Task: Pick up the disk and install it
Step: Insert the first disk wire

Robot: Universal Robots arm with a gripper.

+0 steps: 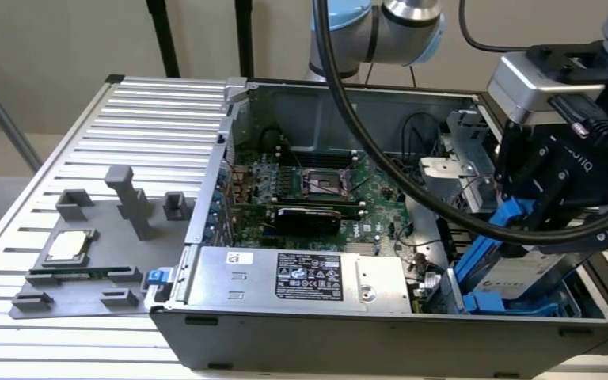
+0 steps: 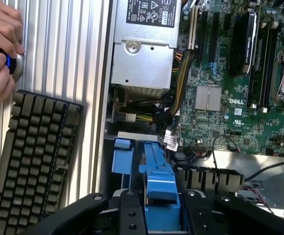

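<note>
Exterior view: the black gripper (image 1: pixel 537 226) holds the flat silver-grey metal disk (image 1: pixel 521 273), white-labelled in its bright blue plastic frame, tilted at the open grey metal computer case's (image 1: pixel 389 336) corner on the exterior view's right. Wrist view: the jaws are clamped on the disk's (image 2: pixel 159 193) blue frame, near the green motherboard (image 2: pixel 220 117).

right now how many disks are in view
1: the disk, gripped by the tool, at the computer case, on the exterior view's right. Others may be hidden.

arm (image 1: pixel 404 20): silver-grey, pale-blue cap | cables (image 1: pixel 344 103): thick black | fingers (image 2: pixel 130 215): black, screwed
</note>
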